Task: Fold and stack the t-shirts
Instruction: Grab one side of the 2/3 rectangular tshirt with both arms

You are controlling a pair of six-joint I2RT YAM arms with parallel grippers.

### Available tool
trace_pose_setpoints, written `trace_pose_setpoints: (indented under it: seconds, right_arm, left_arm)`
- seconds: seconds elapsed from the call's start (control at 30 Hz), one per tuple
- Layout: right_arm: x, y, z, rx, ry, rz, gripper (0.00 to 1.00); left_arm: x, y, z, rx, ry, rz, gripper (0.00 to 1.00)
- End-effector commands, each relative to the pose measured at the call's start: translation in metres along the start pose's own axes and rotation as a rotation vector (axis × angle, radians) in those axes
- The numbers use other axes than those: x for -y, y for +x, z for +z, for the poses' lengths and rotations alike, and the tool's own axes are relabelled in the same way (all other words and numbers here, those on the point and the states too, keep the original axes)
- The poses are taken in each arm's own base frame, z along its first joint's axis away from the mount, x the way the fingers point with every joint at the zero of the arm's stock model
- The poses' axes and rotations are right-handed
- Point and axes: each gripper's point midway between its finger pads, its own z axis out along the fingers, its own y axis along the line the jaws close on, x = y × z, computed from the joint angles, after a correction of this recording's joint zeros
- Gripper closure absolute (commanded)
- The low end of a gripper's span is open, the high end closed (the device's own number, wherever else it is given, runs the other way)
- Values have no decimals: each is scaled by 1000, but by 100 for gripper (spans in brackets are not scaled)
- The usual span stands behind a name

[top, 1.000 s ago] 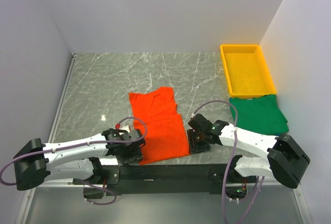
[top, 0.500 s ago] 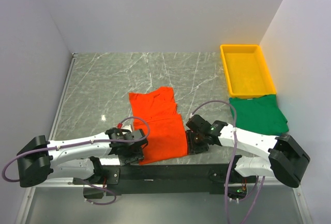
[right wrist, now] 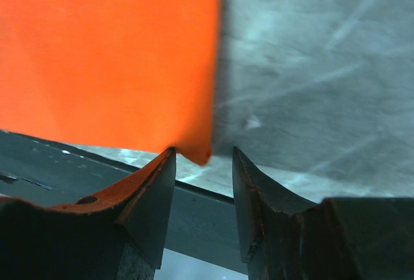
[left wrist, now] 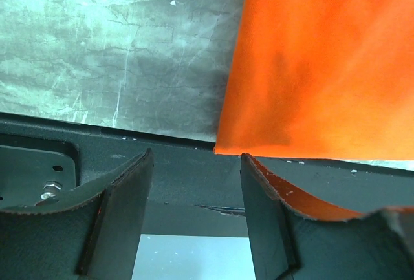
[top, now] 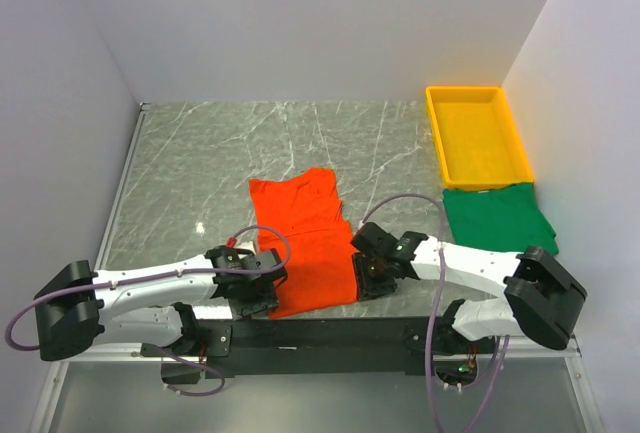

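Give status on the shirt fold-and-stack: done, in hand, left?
Done: the green shirt looks folded, lying flat on the right. In hand: the orange shirt lies as a long strip, with the left gripper and right gripper open at its near corners, nothing gripped yet. Left: finish folding the orange one, then stack the two.

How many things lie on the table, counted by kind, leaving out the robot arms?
Shirts: 2 (orange shirt, green shirt)
Trays: 1 (yellow tray)
Total: 3
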Motion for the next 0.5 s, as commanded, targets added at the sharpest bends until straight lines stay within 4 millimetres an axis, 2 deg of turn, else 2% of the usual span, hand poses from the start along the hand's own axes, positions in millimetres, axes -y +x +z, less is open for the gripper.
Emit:
trace_pose_setpoints:
  seconds: [0.0, 0.23, 0.47]
  right_arm:
    - [-11, -11, 3, 34, 0, -15, 53]
    - [3, -4, 8, 20, 135, -50, 57]
    - [8, 3, 11, 6, 168, -65, 72]
  left_arm:
    - [6, -3, -7, 15, -1, -13, 38]
    - [4, 0, -5, 4, -4, -12, 39]
    - [4, 2, -4, -3, -9, -7, 39]
